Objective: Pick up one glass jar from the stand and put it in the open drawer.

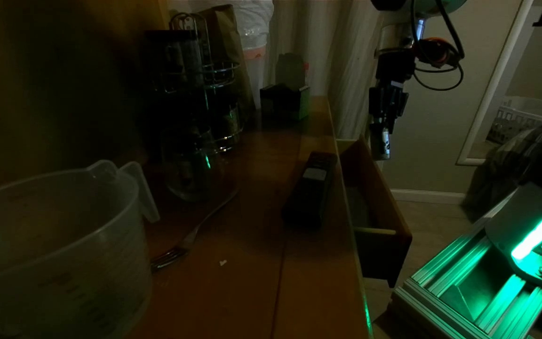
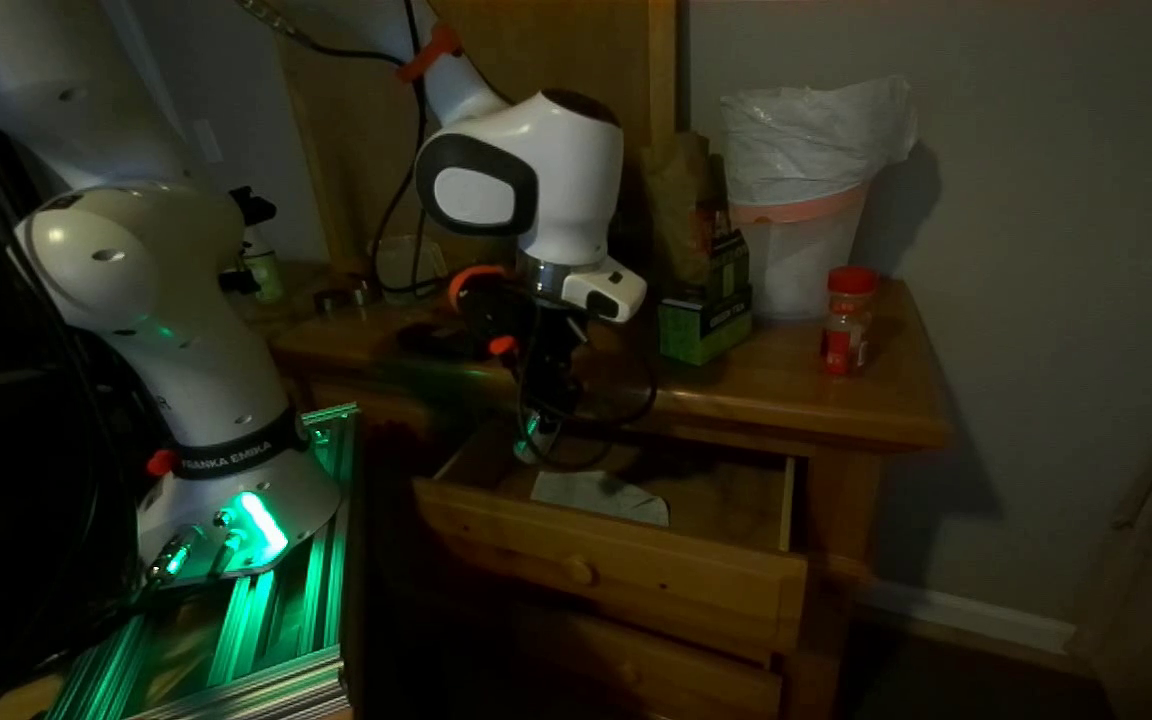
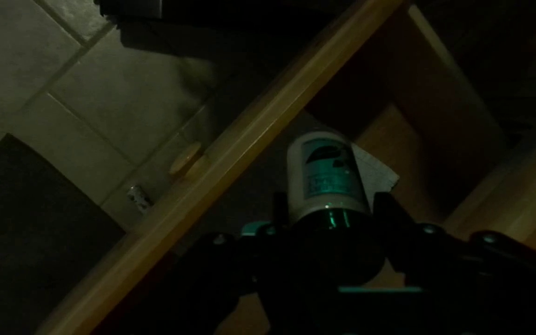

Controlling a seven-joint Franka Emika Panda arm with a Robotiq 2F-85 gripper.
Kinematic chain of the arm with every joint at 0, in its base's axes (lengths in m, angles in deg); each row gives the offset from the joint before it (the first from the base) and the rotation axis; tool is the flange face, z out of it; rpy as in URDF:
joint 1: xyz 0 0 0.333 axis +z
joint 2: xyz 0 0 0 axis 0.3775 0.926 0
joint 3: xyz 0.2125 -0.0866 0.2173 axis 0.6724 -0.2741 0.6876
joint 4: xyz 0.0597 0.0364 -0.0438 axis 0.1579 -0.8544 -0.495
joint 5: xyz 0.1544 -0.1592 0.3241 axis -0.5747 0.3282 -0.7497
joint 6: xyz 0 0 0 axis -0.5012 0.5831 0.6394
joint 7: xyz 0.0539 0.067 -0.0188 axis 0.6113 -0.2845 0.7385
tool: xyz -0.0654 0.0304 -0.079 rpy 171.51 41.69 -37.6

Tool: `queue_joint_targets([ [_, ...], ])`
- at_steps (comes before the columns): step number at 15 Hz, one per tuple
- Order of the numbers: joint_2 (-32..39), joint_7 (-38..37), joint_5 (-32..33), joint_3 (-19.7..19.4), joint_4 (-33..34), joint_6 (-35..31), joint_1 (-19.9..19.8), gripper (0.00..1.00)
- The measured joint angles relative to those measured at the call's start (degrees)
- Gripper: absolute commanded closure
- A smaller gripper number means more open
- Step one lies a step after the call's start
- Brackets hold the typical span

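Note:
My gripper (image 1: 386, 115) is shut on a small jar (image 1: 380, 143) with a dark lid and a printed label. It holds the jar by the lid end, body downward. In the wrist view the gripper (image 3: 332, 202) has a finger on each side of the jar (image 3: 326, 172). The jar (image 2: 534, 438) hangs over the open drawer (image 2: 626, 555), inside its walls as seen from above. The drawer's front rim (image 3: 254, 144) crosses the wrist view. The dark wire stand (image 1: 219, 70) with other jars is at the back of the counter; the arm hides it in an exterior view.
A pale flat sheet (image 2: 601, 497) lies in the drawer. On the counter are a dark handset (image 1: 311, 190), a fork (image 1: 188, 240), a clear glass (image 1: 191, 174), a translucent jug (image 1: 64, 254), a small box (image 1: 285, 101), a red-capped shaker (image 2: 846, 320) and a bagged bucket (image 2: 801, 250).

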Motion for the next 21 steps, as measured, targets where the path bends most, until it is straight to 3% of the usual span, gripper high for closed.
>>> queue_joint_targets([
  [1, 0.0, 0.3, 0.0, 0.0, 0.0, 0.0, 0.0, 0.52],
  [2, 0.0, 0.3, 0.0, 0.0, 0.0, 0.0, 0.0, 0.77],
  [4, 0.0, 0.4, 0.0, 0.0, 0.0, 0.0, 0.1, 0.77],
  [7, 0.0, 9.6, -6.4, -0.6, 0.0, -4.2, 0.2, 0.77],
  [11, 0.0, 26.4, -22.1, -1.0, 0.0, -10.9, 2.0, 0.77],
  [15, -0.1, 44.5, -38.6, -1.7, 0.0, -13.2, 6.9, 0.77],
  [17, 0.7, 51.6, -43.4, -1.7, -0.2, -13.2, 7.9, 0.77],
  [21, 5.5, 58.9, -48.8, -1.9, -0.7, -15.2, 7.5, 0.77],
])
